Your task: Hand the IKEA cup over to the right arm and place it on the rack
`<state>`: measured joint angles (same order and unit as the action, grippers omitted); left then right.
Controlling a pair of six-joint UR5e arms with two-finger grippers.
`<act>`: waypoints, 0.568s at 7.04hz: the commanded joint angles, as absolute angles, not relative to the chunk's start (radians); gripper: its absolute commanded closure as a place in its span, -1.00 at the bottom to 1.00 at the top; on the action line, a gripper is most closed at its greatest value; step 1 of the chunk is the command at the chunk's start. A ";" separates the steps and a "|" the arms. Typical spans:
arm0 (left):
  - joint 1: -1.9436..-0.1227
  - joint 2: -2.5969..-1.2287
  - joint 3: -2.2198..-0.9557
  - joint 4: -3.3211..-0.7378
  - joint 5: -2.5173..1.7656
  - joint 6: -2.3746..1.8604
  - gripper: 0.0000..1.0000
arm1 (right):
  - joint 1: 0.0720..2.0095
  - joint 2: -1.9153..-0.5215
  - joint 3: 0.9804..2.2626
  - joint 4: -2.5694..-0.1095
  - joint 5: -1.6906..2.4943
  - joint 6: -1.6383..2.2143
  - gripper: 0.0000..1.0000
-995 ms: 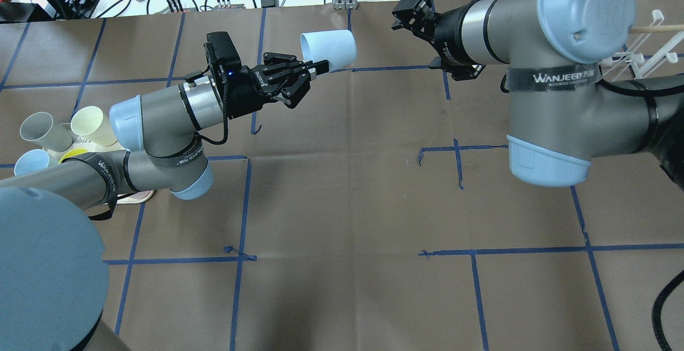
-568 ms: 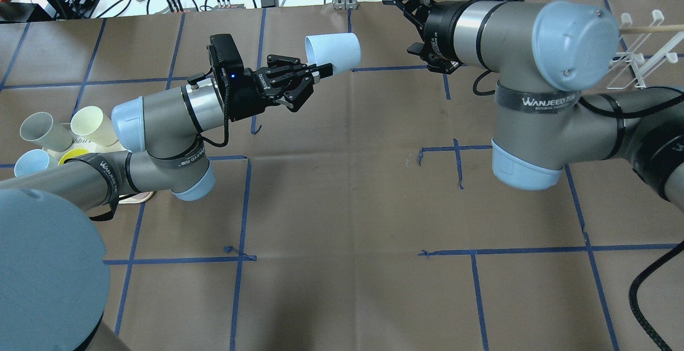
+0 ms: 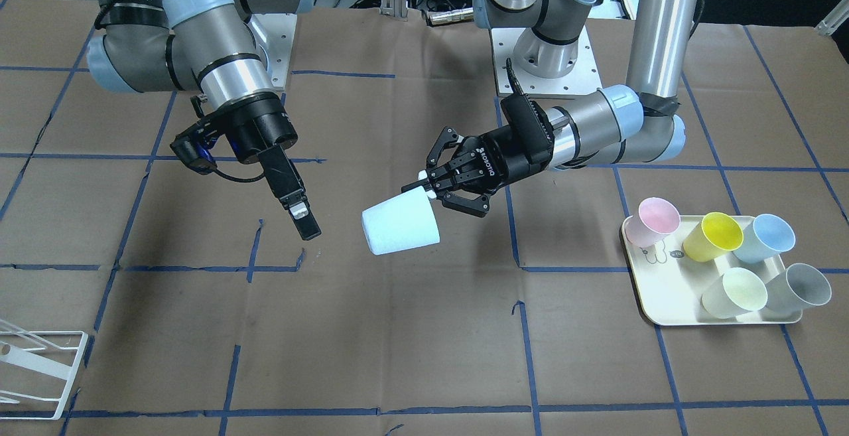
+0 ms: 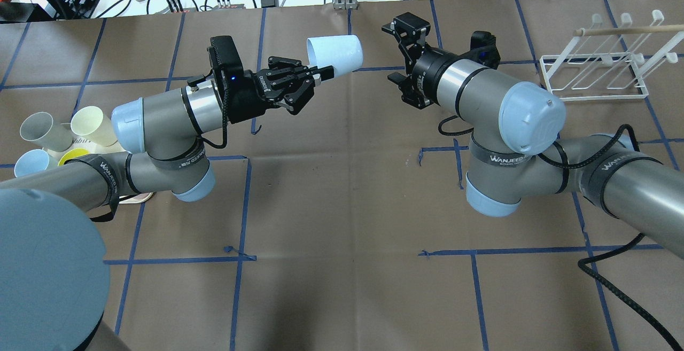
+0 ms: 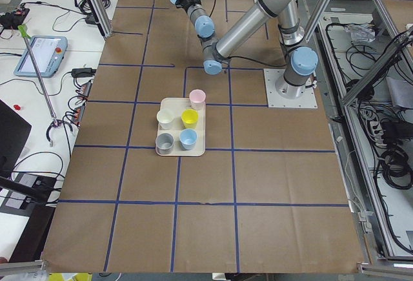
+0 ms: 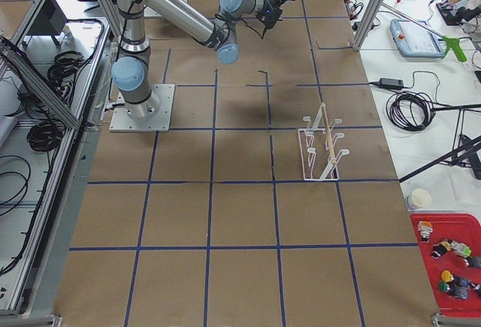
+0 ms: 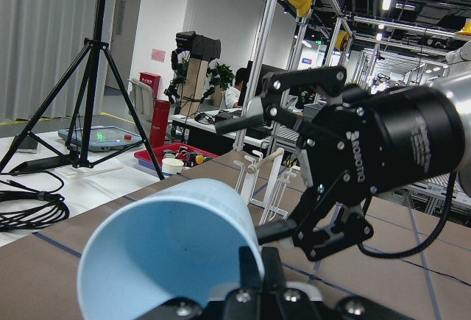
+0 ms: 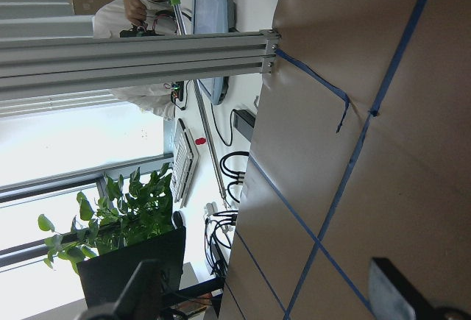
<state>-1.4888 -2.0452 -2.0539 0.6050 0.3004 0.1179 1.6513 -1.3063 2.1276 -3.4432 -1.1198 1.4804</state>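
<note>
From overhead, my left arm [image 4: 160, 121] hides most of the tray [image 4: 136, 197]. The rack [image 3: 40, 364] runs off the front view's left edge. At my right wrist, my right hand [image 8: 268, 301] shows only blurred fingertips [image 8: 143, 294].

Two silver-grey jointed robot arms meet tip to tip at a light blue plastic cup [image 4: 335, 52] held in mid-air.
The left arm [image 4: 160, 121] stretches out nearly level, and its black two-finger left gripper [image 4: 323, 72] is clamped on the cup's rim. The right arm [image 4: 481, 84] is bent at the elbow with its wrist tilted down. Its black right gripper [image 4: 401, 52] is near the cup's closed end without touching it, and its fingers are spread wide apart.
</note>
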 commanded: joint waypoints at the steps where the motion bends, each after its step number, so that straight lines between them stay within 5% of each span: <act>1: -1.488 -2.045 -2.054 0.606 0.299 0.117 1.00 | 1.655 -1.301 2.129 -3.451 -1.092 1.502 -0.99; 4: -1.488 -2.039 -2.054 0.606 0.299 0.100 1.00 | 1.661 -1.318 2.100 -3.554 -1.089 1.601 -0.98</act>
